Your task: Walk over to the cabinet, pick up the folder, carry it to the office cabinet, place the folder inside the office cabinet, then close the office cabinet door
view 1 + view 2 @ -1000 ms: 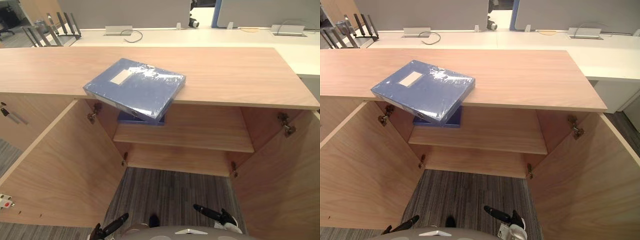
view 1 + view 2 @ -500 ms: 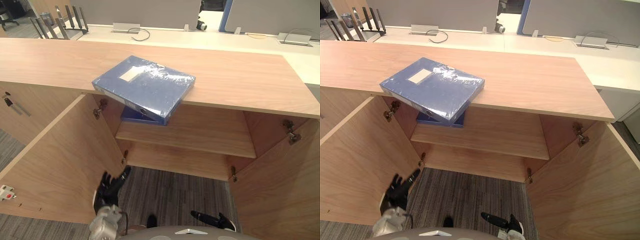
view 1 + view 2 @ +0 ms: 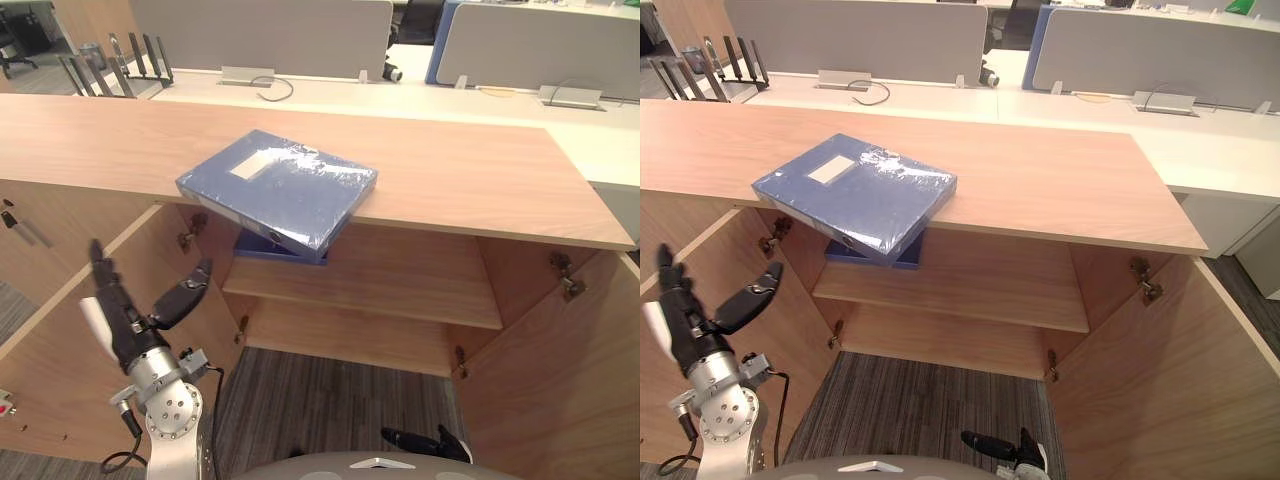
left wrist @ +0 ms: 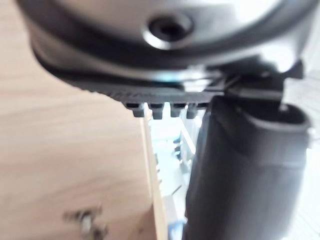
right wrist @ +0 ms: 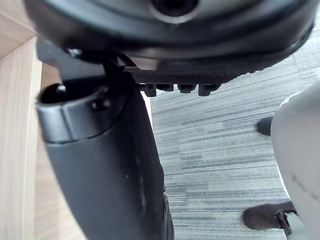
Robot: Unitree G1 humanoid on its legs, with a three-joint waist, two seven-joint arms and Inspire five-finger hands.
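A blue folder wrapped in clear film lies on the wooden cabinet top, one corner jutting over the front edge. Under it, a second blue folder rests on the inner shelf. Both cabinet doors stand wide open, the left door and the right door. My left hand is raised in front of the left door, well below and left of the folder, fingers straight and thumb spread, holding nothing. Low near the floor my right hand hangs with its fingers straight.
A long white desk with grey partition screens runs behind the cabinet. A black wire file rack stands at its far left. Grey striped carpet lies between the open doors.
My left hand has risen from down by the floor to chest height before the left door. The right hand stays low. The camera shifted slightly.
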